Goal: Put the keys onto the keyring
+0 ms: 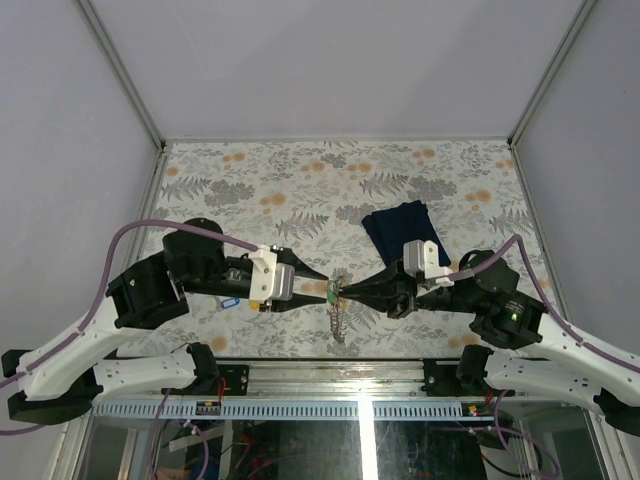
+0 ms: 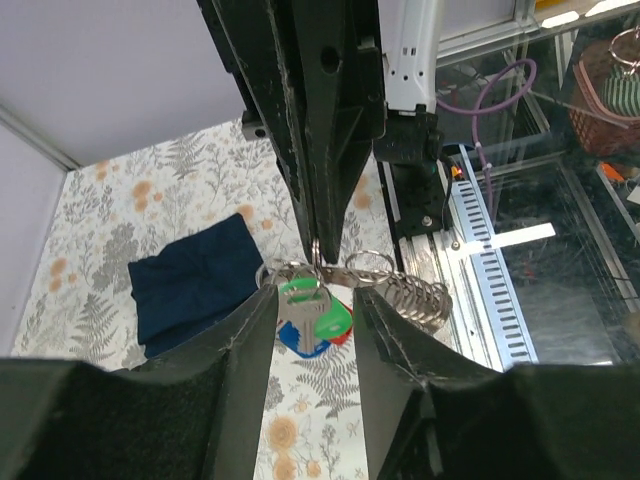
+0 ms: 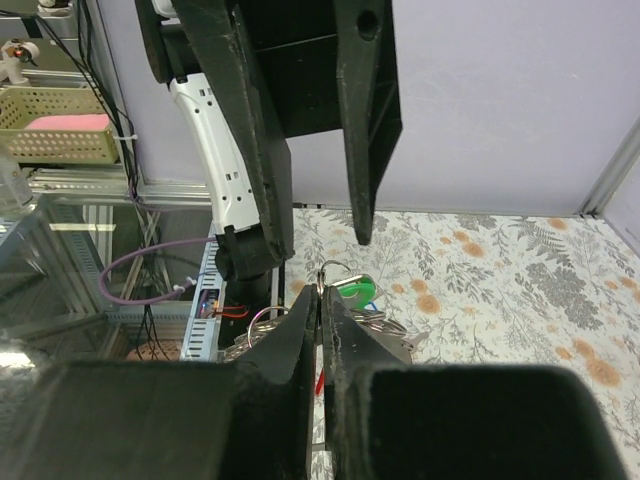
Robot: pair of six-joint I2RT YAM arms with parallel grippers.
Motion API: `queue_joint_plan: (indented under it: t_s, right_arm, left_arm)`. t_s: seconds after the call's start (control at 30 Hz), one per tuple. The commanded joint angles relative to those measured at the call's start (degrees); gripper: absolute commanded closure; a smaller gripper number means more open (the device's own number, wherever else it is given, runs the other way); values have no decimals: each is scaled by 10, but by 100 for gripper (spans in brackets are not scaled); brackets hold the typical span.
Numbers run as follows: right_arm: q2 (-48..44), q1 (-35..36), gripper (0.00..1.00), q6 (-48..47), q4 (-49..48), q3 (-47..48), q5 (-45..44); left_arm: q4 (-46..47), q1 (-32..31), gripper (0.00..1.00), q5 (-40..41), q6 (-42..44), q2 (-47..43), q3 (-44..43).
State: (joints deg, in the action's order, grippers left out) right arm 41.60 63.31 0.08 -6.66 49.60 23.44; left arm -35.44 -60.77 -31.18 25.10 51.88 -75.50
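Note:
My right gripper [image 3: 320,300] is shut on a thin wire ring of the keyring [image 2: 415,295], holding it above the table. The ring's silvery coiled rim hangs below the gripper [image 1: 337,315]. A silver key with a green tag [image 2: 300,308] dangles from the bunch, with blue and red tags behind it. My left gripper [image 2: 315,300] is open, one finger on each side of that green-tagged key and neither touching it. In the top view the left gripper [image 1: 325,290] and the right gripper [image 1: 347,287] meet tip to tip over the table's front middle. A blue-tagged key [image 1: 228,300] lies on the table under the left arm.
A folded dark navy cloth [image 1: 403,228] lies on the floral table surface just behind the right arm. The table's near metal edge [image 1: 330,362] runs right below the hanging keyring. White walls enclose the left, back and right sides.

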Motion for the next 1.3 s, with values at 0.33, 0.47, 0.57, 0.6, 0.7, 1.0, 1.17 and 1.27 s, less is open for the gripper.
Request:
queue_joint_plan:
  t_s: [0.33, 0.47, 0.57, 0.6, 0.7, 1.0, 1.17, 1.27]
  right_arm:
    - [-18, 0, 100, 2, -51, 34, 25]
    - [-25, 0, 100, 5, -58, 32, 23]
    - [-28, 0, 100, 7, -66, 31, 23]
    - [-28, 0, 100, 8, -67, 31, 21]
    - [-28, 0, 100, 8, -69, 30, 19]
    - [-28, 0, 100, 14, -72, 30, 19]
    - [-31, 0, 100, 17, -74, 30, 19]
    - [-33, 0, 100, 19, -77, 30, 17]
  left_arm:
    - [83, -4, 66, -31, 3, 16, 2]
    - [76, -4, 66, -30, 5, 16, 0]
    - [76, -3, 69, -33, 5, 16, 1]
    - [76, -3, 73, -33, 5, 16, 1]
    - [71, -4, 83, -36, 9, 21, -3]
    - [62, -4, 90, -39, 17, 30, -16]
    - [61, -4, 100, -35, 17, 30, -17]
    - [61, -4, 100, -33, 13, 29, -17]
